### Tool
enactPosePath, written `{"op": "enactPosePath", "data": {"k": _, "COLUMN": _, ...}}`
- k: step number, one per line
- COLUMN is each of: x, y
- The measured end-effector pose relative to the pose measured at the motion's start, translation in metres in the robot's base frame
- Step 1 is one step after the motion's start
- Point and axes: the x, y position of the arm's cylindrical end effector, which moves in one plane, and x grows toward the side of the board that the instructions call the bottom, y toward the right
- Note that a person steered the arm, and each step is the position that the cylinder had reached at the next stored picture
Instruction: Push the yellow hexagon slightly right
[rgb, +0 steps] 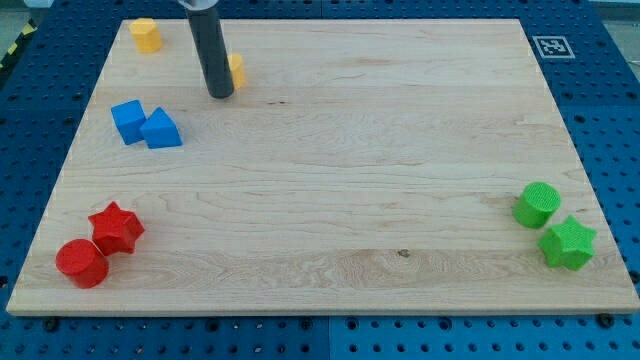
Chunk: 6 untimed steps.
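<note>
Yellow and mostly hidden, a block (238, 70), shape unclear, is touching the right side of my tip (220, 95), while the yellow hexagon (146, 35) is sitting up-left on the table (330, 150), untouched; lacking a gripper, nothing is being held.

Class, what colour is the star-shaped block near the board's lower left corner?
Red: the star block sits beside a red cylinder, clearest in the camera view.
</note>
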Motion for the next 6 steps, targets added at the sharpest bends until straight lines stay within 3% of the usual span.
{"op": "enactPosePath", "data": {"k": 3, "x": -0.066, "y": -0.003}}
{"op": "enactPosePath", "data": {"k": 6, "x": -0.082, "y": -0.173}}
